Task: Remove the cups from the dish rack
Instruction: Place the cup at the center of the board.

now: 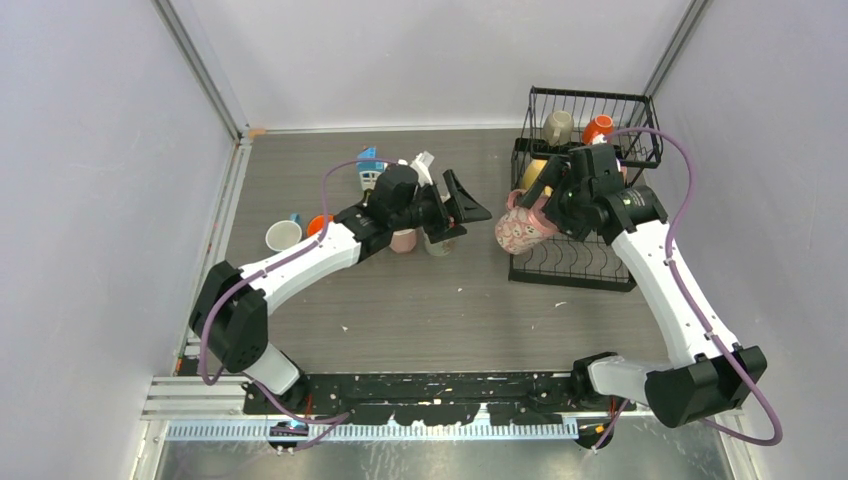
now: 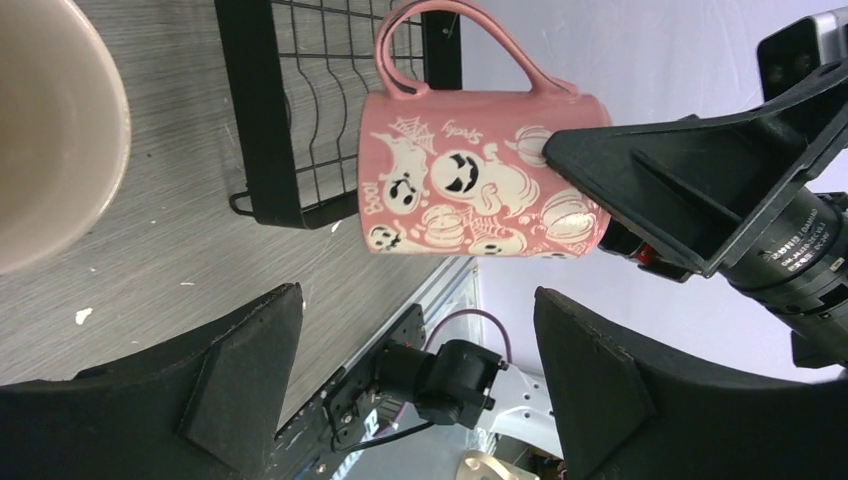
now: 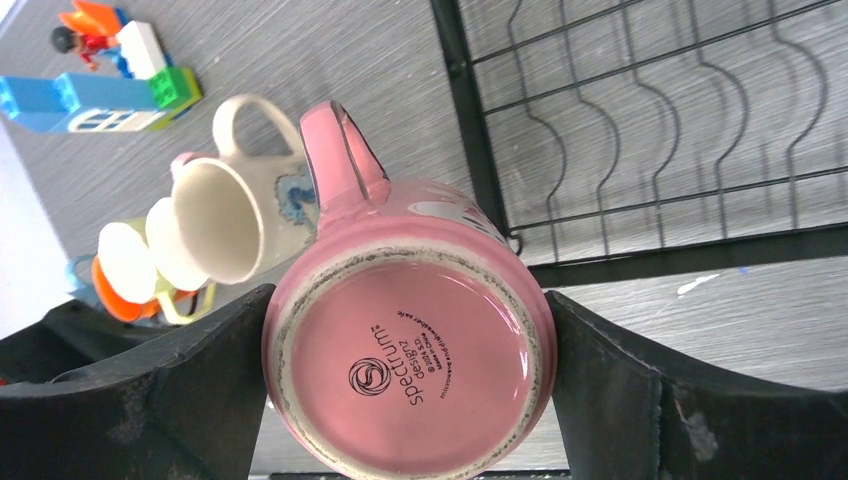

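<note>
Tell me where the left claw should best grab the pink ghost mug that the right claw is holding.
Probably the bare body near the rim of the pink ghost mug, coming from its open end: the right claw clamps the base end, and the handle sticks out sideways.

Enclosed on three sides by plain pale panels: back wall (image 1: 430, 60) at 12 o'clock, left wall (image 1: 90, 200) at 9 o'clock, right wall (image 1: 770, 200) at 3 o'clock. Joined at the far corners by slanted aluminium posts, left post (image 1: 203, 68) at 11 o'clock, right post (image 1: 675, 45) at 1 o'clock. Floored by a grey wood-grain worktop (image 1: 420, 310), dotted with small white flecks (image 1: 345, 327). Edged at 6 o'clock by a ribbed metal rail (image 1: 400, 431). Lit evenly and diffusely; soft shadows only.
</note>
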{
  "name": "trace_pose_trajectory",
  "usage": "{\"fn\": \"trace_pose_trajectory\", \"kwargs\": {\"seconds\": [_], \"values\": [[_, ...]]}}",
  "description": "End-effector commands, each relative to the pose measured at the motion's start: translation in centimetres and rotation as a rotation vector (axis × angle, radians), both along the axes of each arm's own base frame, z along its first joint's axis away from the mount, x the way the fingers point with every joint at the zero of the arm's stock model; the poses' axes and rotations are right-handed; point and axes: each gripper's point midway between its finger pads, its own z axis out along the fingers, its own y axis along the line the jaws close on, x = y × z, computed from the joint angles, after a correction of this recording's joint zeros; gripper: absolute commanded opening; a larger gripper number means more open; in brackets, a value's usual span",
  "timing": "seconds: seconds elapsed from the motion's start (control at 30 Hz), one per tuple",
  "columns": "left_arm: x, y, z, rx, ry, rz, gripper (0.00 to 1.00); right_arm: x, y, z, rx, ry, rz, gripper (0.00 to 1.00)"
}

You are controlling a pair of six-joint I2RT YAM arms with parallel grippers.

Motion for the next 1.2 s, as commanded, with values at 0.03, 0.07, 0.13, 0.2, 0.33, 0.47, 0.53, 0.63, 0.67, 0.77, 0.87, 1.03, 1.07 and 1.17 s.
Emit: {"fn": "trace_pose_trajectory", "kwargs": {"seconds": [0.03,0.07,0.13,0.2,0.33,0.47,0.53,0.63,0.67,0.77,0.87,1.03,1.07,1.17], "values": [[0.0,-0.7,2.5,-0.082,-0.057,-0.011,0.86,1.1,2.9,7.4,0.209,-0.214,0.056,0.61],[0.0,-0.7,2.4,-0.087,-0.058,-0.011,0.86,1.1,3.1,7.6,0.222,-0.219,0.059,0.61],[0.0,-0.6,2.3,-0.091,-0.061,-0.004,0.86,1.2,3.5,7.9,0.247,-0.224,0.067,0.61],[0.0,-0.4,2.1,-0.089,-0.064,0.006,0.85,1.2,3.8,8.3,0.263,-0.231,0.071,0.61],[0.0,-0.5,2.1,-0.113,-0.064,0.010,0.85,1.1,4.4,9.0,0.302,-0.245,0.087,0.61],[0.0,-1.1,3.2,-0.179,-0.072,-0.008,0.84,1.2,5.0,9.4,0.338,-0.253,0.102,0.61],[-0.1,-1.2,4.0,-0.220,-0.077,-0.012,0.83,1.2,5.3,9.7,0.359,-0.258,0.111,0.61],[-0.1,-1.1,4.9,-0.284,-0.071,-0.004,0.82,1.3,6.2,10.3,0.410,-0.268,0.134,0.61],[0.0,-1.0,5.3,-0.310,-0.070,0.001,0.82,1.3,6.4,10.5,0.429,-0.272,0.141,0.61],[-0.1,-0.4,6.7,-0.389,-0.083,0.014,0.81,1.4,7.1,10.9,0.472,-0.279,0.157,0.61],[-0.3,0.3,8.5,-0.445,-0.105,0.019,0.77,1.5,7.7,11.3,0.518,-0.285,0.173,0.61],[-1.0,1.5,11.6,-0.496,-0.157,0.015,0.68,1.8,9.1,11.7,0.612,-0.287,0.207,0.61],[-1.2,1.7,12.2,-0.508,-0.168,0.012,0.66,1.9,9.3,11.8,0.632,-0.290,0.213,0.61],[-1.7,2.3,14.0,-0.549,-0.202,0.004,0.59,2.0,10.3,12.2,0.707,-0.290,0.250,0.61]]}}
